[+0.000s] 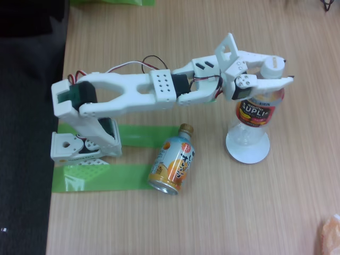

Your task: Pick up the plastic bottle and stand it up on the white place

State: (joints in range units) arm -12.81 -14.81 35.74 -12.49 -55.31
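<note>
The plastic bottle [256,111], clear with a red-orange "SUPLI" label, is held upright just over the small round white dish [247,153] at the right of the table. My gripper [278,72] reaches in from the left and is closed around the bottle's upper part, one finger [276,83] across the shoulder just above the label. The white cap [273,64] shows between the jaws. The bottle's neck is mostly hidden by the gripper.
An orange-and-blue metal bottle-can [173,160] with a gold cap lies on its side left of the dish. Green tape strips [101,177] and the white arm base [79,146] sit near the table's left edge. A pale orange object [331,234] shows at the bottom right corner.
</note>
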